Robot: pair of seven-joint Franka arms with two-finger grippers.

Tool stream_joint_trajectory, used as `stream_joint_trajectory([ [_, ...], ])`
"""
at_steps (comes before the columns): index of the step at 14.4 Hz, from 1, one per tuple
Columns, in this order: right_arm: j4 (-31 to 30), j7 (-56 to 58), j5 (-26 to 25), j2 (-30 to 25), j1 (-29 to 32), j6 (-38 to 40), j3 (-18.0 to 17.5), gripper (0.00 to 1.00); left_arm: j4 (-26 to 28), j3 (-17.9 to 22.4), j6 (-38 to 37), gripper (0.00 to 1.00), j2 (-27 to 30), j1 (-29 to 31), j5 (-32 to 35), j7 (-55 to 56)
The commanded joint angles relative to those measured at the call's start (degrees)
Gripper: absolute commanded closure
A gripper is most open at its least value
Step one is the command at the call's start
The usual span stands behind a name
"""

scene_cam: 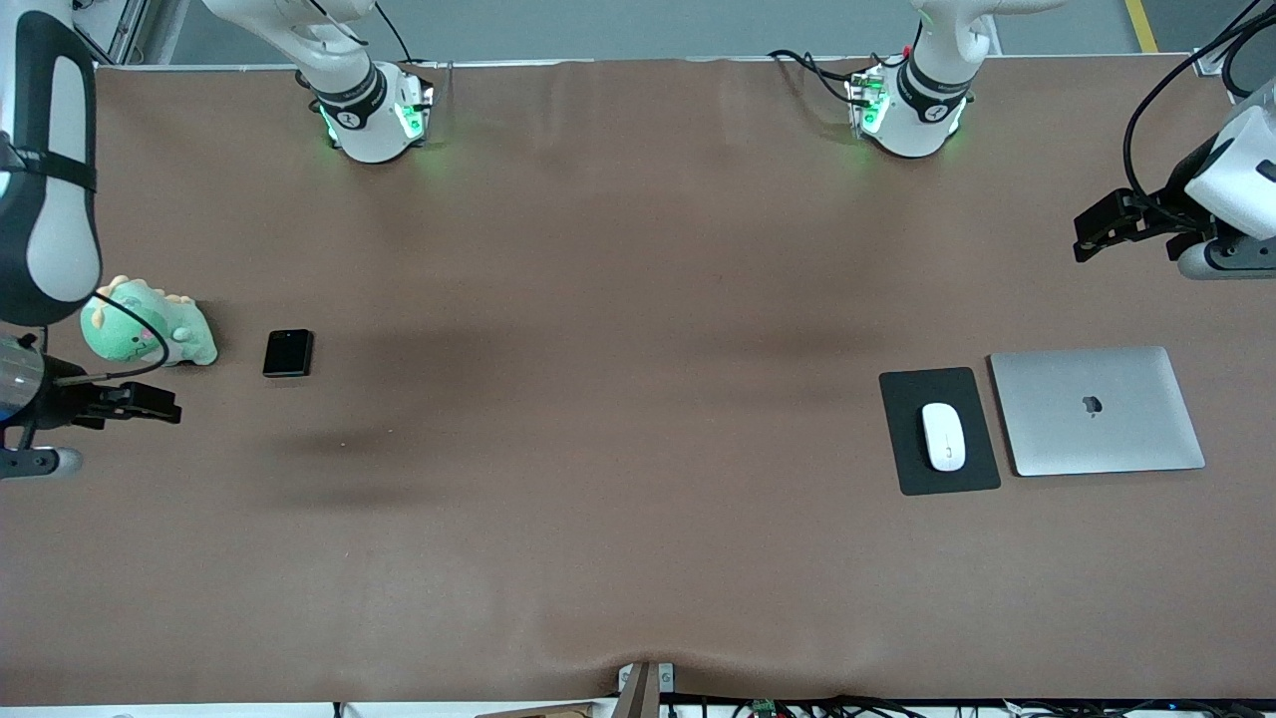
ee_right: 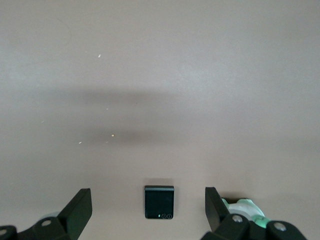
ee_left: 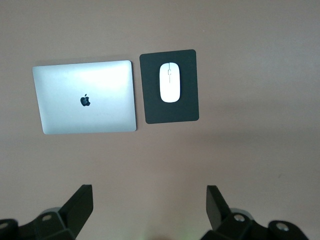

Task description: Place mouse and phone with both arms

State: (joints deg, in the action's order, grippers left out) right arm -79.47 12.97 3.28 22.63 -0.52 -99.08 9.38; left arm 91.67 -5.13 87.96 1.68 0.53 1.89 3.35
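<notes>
- Glossy white oval mouse (scene_cam: 943,436) on dark flat pad (scene_cam: 912,469), beside matte silver laptop (scene_cam: 1097,411).
- Black squarish phone (scene_cam: 288,353) beside green plush toy (scene_cam: 150,324), toward right arm's end.
- Right gripper (ee_right: 148,212) spread wide over phone.
- Left gripper (ee_left: 150,207) spread wide, empty, above bare tabletop.

1. Front cam: high, faces the robots' bases, covers the whole table (scene_cam: 598,299).
2. Left wrist cam: high, looking down; shares mouse (ee_left: 169,82), laptop (ee_left: 85,97).
3. Right wrist cam: high, looking down; shares phone (ee_right: 159,202).

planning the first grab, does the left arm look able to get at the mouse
Probably yes: the mouse lies uncovered on its black pad beside the closed laptop, and the left hand is open, high over bare table.
</notes>
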Motion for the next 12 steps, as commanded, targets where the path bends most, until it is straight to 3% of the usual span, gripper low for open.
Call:
stream_joint_trajectory([
  [1,5.53,0.12,-0.29,-0.13,-0.09,8.17,-0.15,0.0,-0.09,-0.06,0.37,0.0,0.08,0.26,-0.66,0.25],
  [6,5.2,-0.14,-1.25,-8.02,-1.15,14.78,0.03,0.0,-0.17,-0.06,0.02,0.0,-0.09,-0.18,-1.1,2.98],
  [12,-5.34,-0.23,-3.27,-19.01,-1.15,13.65,0.12,0.0,-0.61,-0.15,-0.16,0.0,-0.09,-0.36,-1.28,2.01],
])
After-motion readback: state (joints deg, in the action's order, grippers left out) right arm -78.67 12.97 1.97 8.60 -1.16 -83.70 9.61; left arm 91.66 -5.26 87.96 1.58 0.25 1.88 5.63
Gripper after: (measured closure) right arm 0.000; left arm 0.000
